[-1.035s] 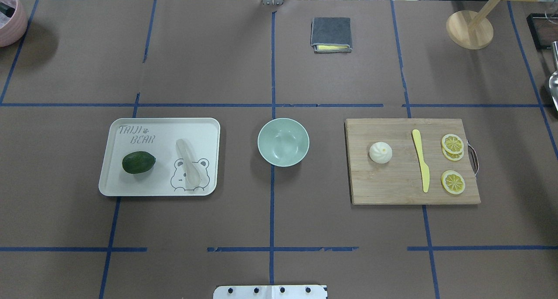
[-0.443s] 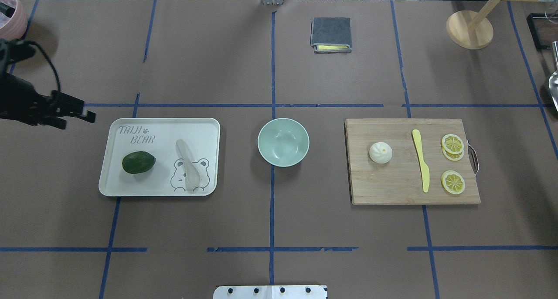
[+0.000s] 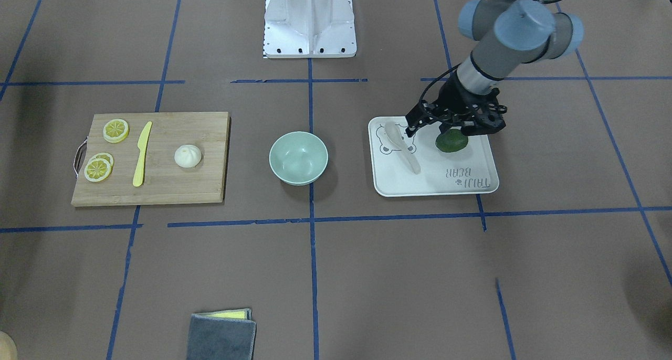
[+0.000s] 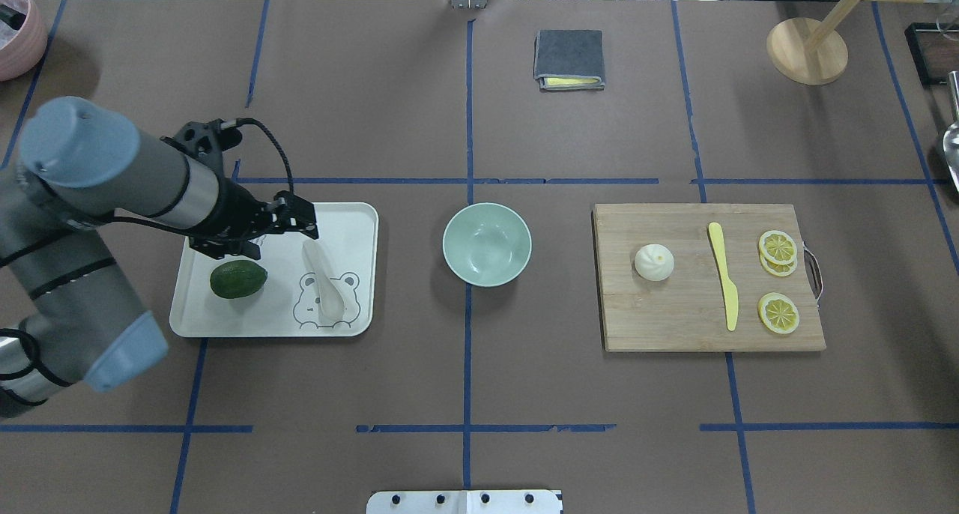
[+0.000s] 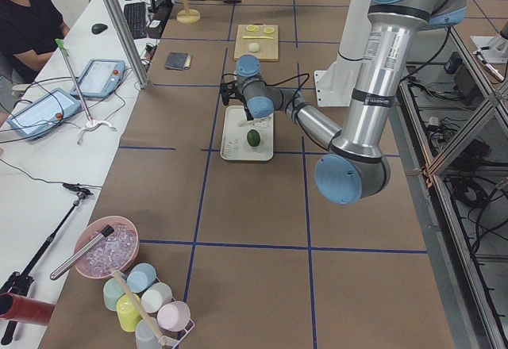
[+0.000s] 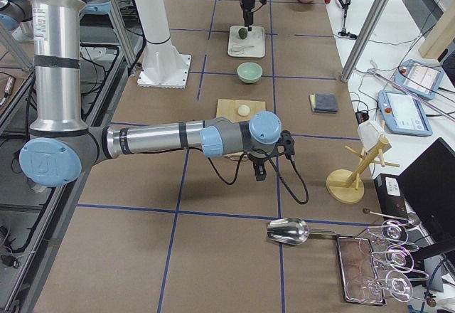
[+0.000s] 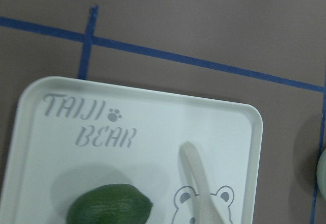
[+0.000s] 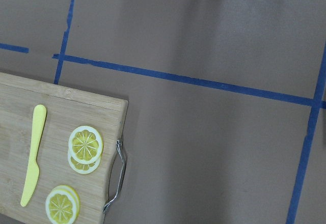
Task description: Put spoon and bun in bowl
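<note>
The pale beige spoon lies on the white bear-print tray, scoop toward the robot; it also shows in the left wrist view. My left gripper hovers over the tray's far part, just above the spoon's handle end, open and empty. The white bun sits on the wooden cutting board. The mint-green bowl stands empty between tray and board. My right gripper shows only in the exterior right view, beyond the board's handle end; it is open.
A dark green avocado lies on the tray beside the spoon. A yellow knife and lemon slices lie on the board. A folded grey cloth and a wooden stand are at the back.
My left arm came in from the left edge and moved right, from outside the tray to over the tray's far part near the spoon's handle. The objects have not moved.
</note>
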You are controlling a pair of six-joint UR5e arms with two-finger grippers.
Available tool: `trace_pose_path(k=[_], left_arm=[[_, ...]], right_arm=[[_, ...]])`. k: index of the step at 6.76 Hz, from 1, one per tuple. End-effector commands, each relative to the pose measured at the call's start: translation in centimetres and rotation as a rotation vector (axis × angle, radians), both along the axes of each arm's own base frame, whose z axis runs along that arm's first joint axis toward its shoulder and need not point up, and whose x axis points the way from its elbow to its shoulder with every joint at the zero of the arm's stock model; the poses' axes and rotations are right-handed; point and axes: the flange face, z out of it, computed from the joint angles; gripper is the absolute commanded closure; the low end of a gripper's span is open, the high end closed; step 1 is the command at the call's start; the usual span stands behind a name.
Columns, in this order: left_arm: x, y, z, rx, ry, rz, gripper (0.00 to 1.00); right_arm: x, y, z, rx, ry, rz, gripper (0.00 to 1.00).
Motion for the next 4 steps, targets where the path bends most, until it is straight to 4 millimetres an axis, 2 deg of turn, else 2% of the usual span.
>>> trace_pose_path(k=[1,2,4], left_arm=[[4.7,0.1,-0.2,-0.031,-0.122,-0.026,0.0],[6.0,-0.4,1.0,-0.029,-0.161,-0.041,0.0],[6.9,-0.5,2.1,-0.023,-0.192,-0.052,0.08]], right_arm=[[0.0,0.0,0.1,-0.002,-0.003,-0.001,0.0],[-0.1,0.0,0.0,-0.003,-0.004,-0.002,0.0],[-0.1,0.0,0.0,-0.003,-0.004,-0.002,0.0]])
